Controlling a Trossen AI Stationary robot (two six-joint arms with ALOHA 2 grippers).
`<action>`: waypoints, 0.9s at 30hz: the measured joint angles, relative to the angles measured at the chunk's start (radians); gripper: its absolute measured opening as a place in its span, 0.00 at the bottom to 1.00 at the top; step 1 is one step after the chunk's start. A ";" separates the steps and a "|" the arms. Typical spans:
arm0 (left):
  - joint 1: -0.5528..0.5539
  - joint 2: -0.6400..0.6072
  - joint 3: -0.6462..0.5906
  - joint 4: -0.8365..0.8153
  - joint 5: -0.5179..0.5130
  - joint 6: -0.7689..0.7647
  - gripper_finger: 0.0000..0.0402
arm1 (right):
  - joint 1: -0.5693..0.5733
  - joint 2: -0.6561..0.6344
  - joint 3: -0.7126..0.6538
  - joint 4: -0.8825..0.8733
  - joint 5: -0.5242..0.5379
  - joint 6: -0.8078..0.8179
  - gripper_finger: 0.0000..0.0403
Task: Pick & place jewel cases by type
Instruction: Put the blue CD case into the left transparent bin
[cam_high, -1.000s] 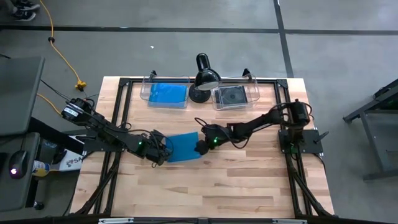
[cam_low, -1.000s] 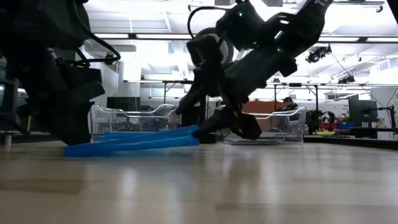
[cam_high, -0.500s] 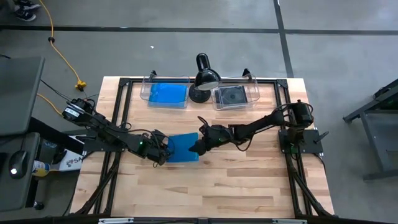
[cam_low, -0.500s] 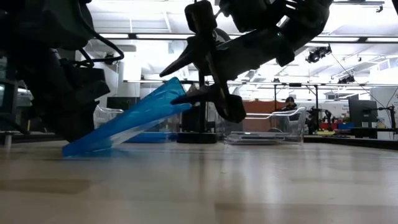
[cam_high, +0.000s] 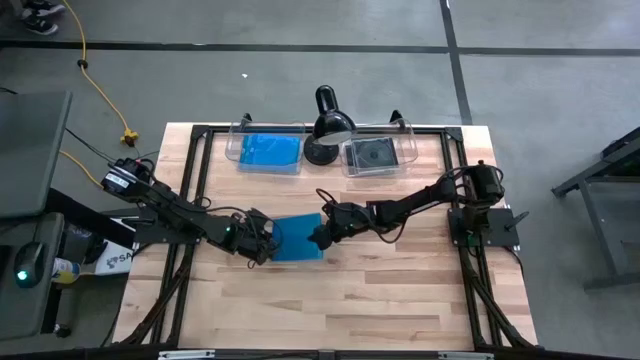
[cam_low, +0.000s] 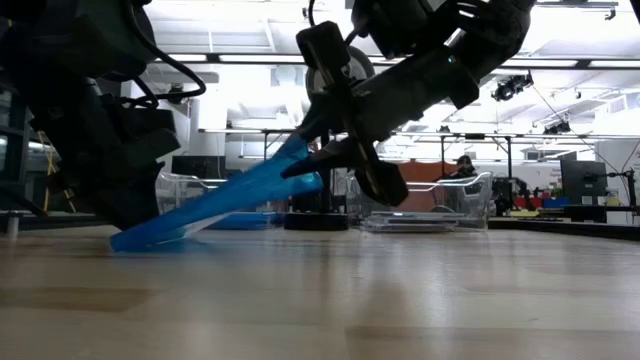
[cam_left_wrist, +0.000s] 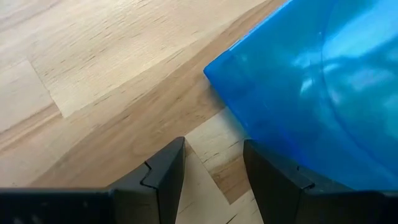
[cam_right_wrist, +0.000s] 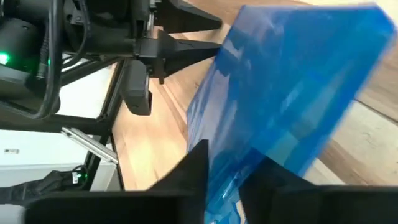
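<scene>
A bright blue jewel case (cam_high: 298, 241) stands tilted at the middle of the wooden table (cam_high: 380, 300). Its left edge (cam_low: 128, 240) rests on the wood and its right edge is raised. My right gripper (cam_high: 320, 237) is shut on that raised edge. My left gripper (cam_high: 266, 243) stands open at the case's low left edge, fingers down at the table, with only bare wood between them (cam_left_wrist: 214, 168). More blue cases lie in the clear bin (cam_high: 270, 150) at the far left. A dark case lies in the clear bin (cam_high: 372, 155) at the far right. My left gripper touches the case only with the outer side of one finger (cam_left_wrist: 273, 180), which stands against the case's low left edge (cam_left_wrist: 249, 134); nothing is between its fingers. My right gripper pinches the case's raised right edge (cam_right_wrist: 249, 155) between its two fingers. The fingers come from the table's right, slanting down. The case hangs tilted, right edge up, left edge on the table.
A black desk lamp (cam_high: 328, 125) stands between the two bins at the far edge. A black frame runs around the table. Bare wood lies toward the near edge (cam_high: 330, 310).
My right gripper has shut on the blue case's right edge and risen a little. The case, nearly flat a second ago, has tipped up on its left edge, which stayed on the table by my left gripper.
</scene>
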 joint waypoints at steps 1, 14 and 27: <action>0.000 0.000 0.000 -0.001 0.006 0.012 0.41 | 0.000 0.000 0.000 -0.003 -0.002 0.000 0.14; -0.001 -0.132 -0.001 -0.172 0.044 0.039 0.41 | 0.021 -0.016 0.000 -0.042 -0.002 -0.085 0.01; -0.001 -0.526 -0.002 -0.269 -0.094 0.260 0.41 | 0.054 -0.223 -0.002 -0.161 0.157 -0.220 0.00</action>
